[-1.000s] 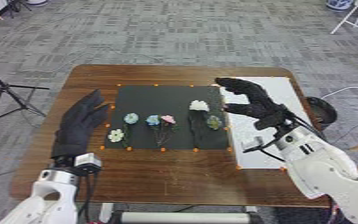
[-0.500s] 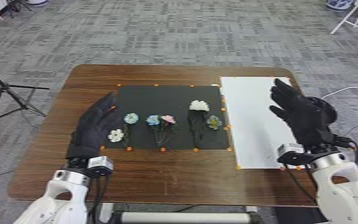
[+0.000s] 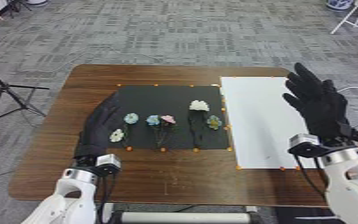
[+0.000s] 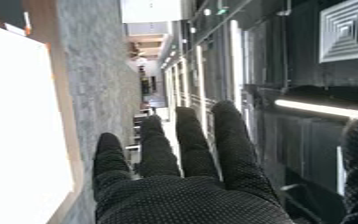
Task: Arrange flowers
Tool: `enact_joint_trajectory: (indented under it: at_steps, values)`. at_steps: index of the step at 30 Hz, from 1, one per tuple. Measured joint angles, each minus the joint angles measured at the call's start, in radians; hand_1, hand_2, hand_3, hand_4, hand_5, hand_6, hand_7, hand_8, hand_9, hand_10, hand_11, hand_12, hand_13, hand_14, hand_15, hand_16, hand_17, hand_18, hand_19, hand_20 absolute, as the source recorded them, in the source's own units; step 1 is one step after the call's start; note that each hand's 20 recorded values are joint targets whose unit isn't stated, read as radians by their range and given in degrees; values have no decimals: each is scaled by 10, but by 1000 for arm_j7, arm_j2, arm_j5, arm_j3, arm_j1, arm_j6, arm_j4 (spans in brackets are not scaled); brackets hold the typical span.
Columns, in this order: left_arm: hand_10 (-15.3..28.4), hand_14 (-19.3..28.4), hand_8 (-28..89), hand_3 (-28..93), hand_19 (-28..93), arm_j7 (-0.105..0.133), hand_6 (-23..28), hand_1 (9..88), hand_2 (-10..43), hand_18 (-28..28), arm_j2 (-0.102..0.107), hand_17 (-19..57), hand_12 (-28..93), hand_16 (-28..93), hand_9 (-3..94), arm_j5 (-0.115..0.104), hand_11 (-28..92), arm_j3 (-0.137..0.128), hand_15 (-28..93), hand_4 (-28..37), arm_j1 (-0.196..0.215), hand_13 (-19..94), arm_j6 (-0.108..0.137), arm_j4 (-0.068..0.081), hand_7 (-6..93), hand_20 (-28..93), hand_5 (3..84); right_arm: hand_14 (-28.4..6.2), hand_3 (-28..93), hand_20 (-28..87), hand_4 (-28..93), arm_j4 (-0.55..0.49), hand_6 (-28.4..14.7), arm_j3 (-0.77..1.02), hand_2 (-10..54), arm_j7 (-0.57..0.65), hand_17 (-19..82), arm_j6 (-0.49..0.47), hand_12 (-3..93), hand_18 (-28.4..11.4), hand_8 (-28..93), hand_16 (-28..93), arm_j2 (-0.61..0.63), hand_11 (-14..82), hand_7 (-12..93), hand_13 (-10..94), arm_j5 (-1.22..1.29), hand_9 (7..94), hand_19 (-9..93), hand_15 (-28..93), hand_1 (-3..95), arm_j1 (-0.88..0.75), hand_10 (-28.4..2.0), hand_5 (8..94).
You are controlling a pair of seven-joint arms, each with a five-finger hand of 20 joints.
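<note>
Lying on one black mat (image 3: pixel 162 95) are six flowers (image 3: pixel 198 105).

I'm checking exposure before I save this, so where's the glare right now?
Right wrist view: the white sheet is blown out to plain white, and a light strip glows brightly. Head view: the sheet is bright too, the black mat dark.

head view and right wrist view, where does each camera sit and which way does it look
Head view: on the robot's head, looking forward and down at the table and floor; shows the left arm with left hand, and the right arm with right hand.
Right wrist view: on the right arm's wrist, looking along that hand's glove past the table into the room.
Shared: the right hand, the white sheet, the table's brown wood and the grey floor.
</note>
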Motion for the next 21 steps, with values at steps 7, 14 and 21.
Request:
enact_joint_trajectory:
  at_steps: [7, 14, 21]
  values:
    - [92, 119, -58, 607, 330, 6, 26, 238, -53, 200, -2, -153, 219, 105, 154, -8, 78, -6, 74, -283, 7, 111, 8, -4, 131, 76, 253, -94, 729, 101, -281, -19, -33, 33, 55, 48, -149, -54, 203, -169, -52, 433, -14, -23, 33, 140, 2, 222, 250, -145, 35, -68, -102, 247]
    - [92, 114, -59, 617, 318, 28, 27, 235, -52, 192, -4, -152, 223, 115, 154, -10, 85, -10, 73, -283, 48, 111, 40, -23, 135, 88, 256, -100, 746, 105, -265, -20, -37, 12, 25, 33, -143, -49, 211, -173, -55, 437, -15, -11, 52, 155, 24, 239, 261, -125, 63, -98, -106, 264]
    - [95, 122, -59, 629, 323, 58, 26, 225, -58, 206, -2, -156, 220, 113, 159, -69, 85, -26, 71, -283, 69, 112, 44, -33, 133, 93, 253, -106, 769, 111, -245, -21, -38, 0, 0, 29, -136, -21, 223, -182, -57, 442, -6, -5, 64, 164, 28, 248, 272, -103, 89, -85, -115, 268]
